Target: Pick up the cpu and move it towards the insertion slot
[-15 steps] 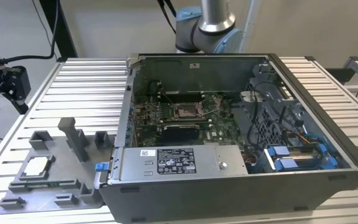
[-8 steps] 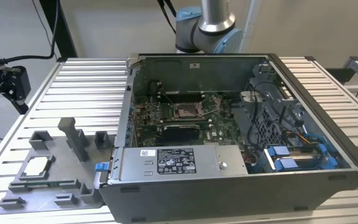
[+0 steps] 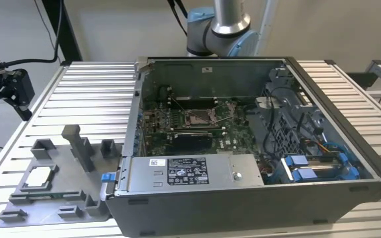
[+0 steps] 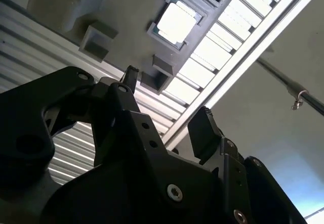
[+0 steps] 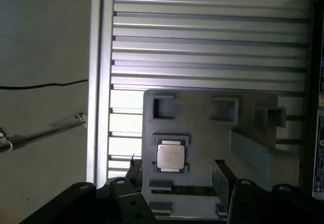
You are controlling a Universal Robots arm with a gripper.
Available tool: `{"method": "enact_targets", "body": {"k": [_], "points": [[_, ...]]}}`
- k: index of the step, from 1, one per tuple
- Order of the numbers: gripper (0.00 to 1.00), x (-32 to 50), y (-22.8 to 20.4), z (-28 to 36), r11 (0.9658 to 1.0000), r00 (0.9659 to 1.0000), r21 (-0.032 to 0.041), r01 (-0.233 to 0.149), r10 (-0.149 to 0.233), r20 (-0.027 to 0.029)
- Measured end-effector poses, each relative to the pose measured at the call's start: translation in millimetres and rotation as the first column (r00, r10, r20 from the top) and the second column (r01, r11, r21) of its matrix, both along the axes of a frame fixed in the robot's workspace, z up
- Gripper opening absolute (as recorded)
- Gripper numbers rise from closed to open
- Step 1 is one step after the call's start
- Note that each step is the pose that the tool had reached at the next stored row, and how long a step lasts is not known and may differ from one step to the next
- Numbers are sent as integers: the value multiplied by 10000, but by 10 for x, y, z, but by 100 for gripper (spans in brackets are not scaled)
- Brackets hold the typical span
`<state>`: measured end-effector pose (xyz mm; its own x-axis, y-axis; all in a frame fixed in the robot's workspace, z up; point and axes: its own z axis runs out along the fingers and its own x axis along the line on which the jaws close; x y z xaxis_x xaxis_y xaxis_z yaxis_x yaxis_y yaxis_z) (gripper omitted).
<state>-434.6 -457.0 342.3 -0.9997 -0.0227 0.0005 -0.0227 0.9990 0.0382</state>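
Observation:
The cpu, a small pale silver square, lies flat in a framed pocket of the grey tray at the exterior view's lower left. My gripper hangs high over the table's left edge, well above the tray and apart from the cpu. Its black fingers stand open with nothing between them. The insertion slot, a shiny metal frame with a dark centre, sits on the green motherboard inside the open computer case.
Upright grey blocks rise from the tray beside the cpu pocket. A labelled silver power-supply box fills the case's near side, with blue-tabbed bays and cables to the right. The slatted metal table runs beneath everything.

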Motion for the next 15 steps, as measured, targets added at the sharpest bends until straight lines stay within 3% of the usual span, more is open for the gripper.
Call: {"method": "enact_targets", "body": {"k": [15], "points": [[100, 0, 0, -88, 10000, 10000, 6, 0, 0, 1]]}}
